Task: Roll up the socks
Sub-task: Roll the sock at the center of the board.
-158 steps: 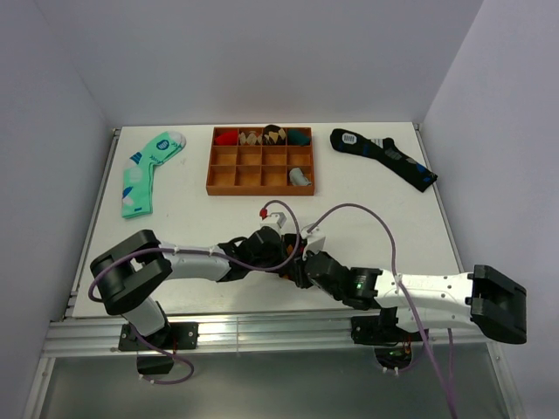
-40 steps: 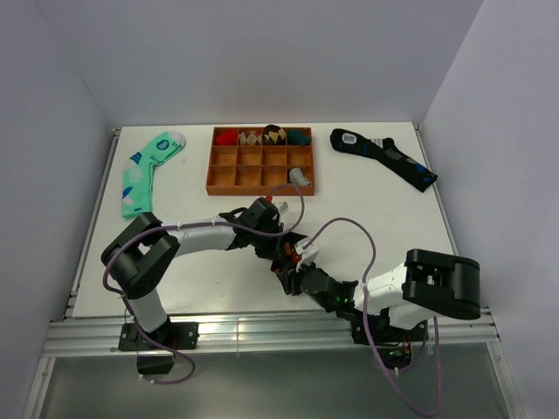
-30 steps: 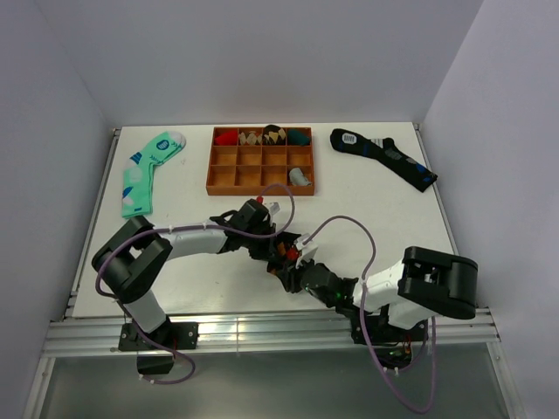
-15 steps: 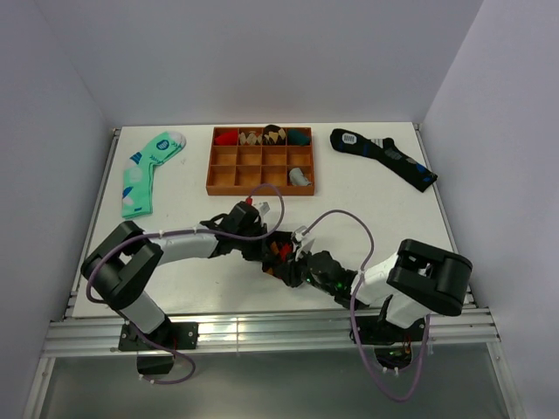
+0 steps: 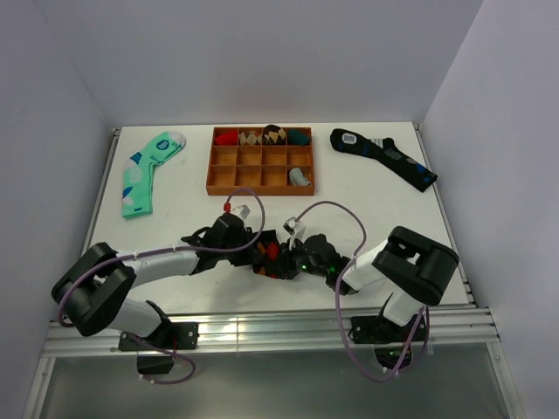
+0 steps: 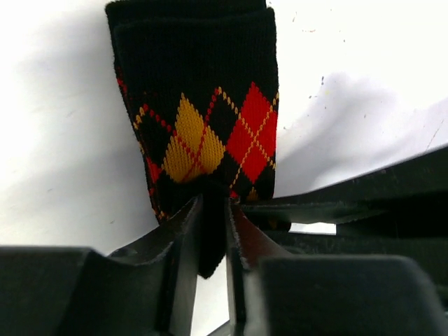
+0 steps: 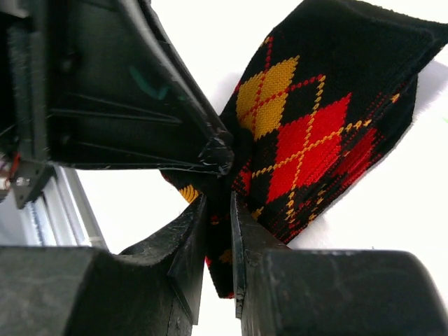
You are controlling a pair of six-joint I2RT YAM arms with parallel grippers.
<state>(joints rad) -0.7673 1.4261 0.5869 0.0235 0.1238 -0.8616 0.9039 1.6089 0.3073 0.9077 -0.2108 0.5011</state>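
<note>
Argyle sock [image 6: 199, 133] | left gripper [image 6: 213, 208], right gripper [image 7: 218, 208] both pinching it | wooden tray [image 5: 260, 189] beyond

I have the left arm [image 5: 166, 259] and right arm [image 5: 362, 269] lying low, reaching inward. The left gripper [image 6: 213, 210] and right gripper [image 7: 218, 210] meet nose to nose (nearly touching), each with fingers [image 6: 185, 245] pinched narrow on the sock [image 6: 203, 91].

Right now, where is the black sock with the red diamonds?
Top view: the argyle sock is front and centre, below the wooden tray, pinched between the left gripper and the right gripper.
</note>
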